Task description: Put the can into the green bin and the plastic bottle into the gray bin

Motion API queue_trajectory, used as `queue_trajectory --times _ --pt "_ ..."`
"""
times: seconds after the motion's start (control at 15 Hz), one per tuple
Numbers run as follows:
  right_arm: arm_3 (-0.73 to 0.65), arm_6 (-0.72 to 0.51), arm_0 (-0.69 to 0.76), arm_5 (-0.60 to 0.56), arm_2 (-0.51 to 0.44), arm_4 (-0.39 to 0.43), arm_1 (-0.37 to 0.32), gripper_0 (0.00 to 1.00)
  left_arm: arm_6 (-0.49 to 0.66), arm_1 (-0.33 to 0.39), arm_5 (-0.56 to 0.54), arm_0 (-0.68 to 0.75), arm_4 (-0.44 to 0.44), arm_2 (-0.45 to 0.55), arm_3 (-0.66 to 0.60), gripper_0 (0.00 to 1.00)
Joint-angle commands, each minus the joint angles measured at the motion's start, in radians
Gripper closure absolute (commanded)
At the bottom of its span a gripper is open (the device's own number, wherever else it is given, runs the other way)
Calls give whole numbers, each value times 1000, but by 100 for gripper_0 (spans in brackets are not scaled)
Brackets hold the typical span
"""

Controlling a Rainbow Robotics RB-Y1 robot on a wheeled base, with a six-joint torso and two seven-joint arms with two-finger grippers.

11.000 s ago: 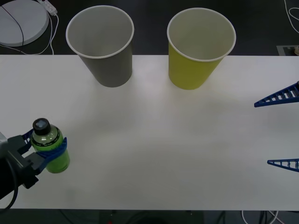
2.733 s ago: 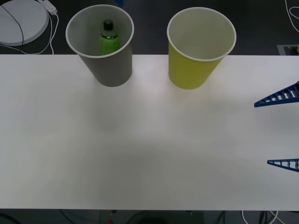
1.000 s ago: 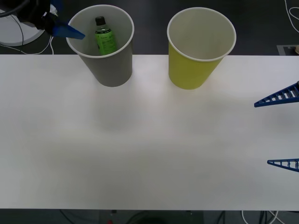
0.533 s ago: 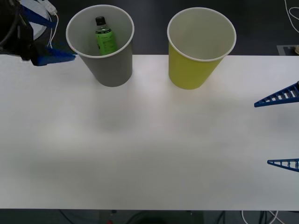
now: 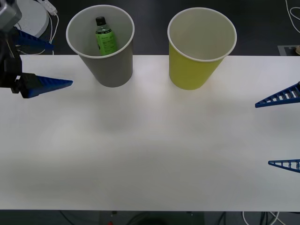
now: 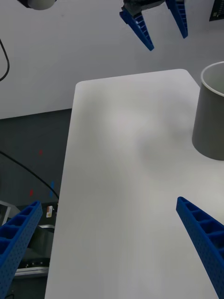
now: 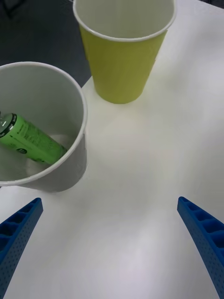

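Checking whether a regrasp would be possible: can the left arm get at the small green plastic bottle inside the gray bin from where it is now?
Probably only from above. The left gripper, jaws open, sits beside the gray tapered bin, whose wall encloses the green plastic bottle; its open top is unobstructed.

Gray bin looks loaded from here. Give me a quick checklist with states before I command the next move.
1. Plastic bottle inside the gray bin: ok, leaning against the inner wall.
2. Left gripper released and outside the bin: ok, fingers open, to the left of the bin above the table.
3. Green bin upright and ready: ok, nothing visible inside.
4. Can located for pickup: not ok, no can on the visible table.
5. Right gripper free: ok, open at the table's right edge, holding nothing.
6. Gray bin upright: ok.
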Motion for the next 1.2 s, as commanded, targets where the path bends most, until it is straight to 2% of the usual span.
queue_trajectory --times 0.07,0.27,0.47,0.67,1.07,1.2 --pt "0 0 0 0 0 0 0 0 -111 0 0 76 93 39 -1 0" --pt "0 0 0 0 0 0 0 0 -242 1 -2 163 176 82 -6 0" --pt "0 0 0 0 0 0 0 0 -352 1 -46 197 207 114 -6 0" --pt "0 0 0 0 0 0 0 0 -427 1 -114 228 240 163 -6 0" --pt "0 0 0 0 0 0 0 0 -608 1 -117 393 360 240 -6 0" --pt "0 0 0 0 0 0 0 0 -635 1 -126 430 386 261 -8 0"
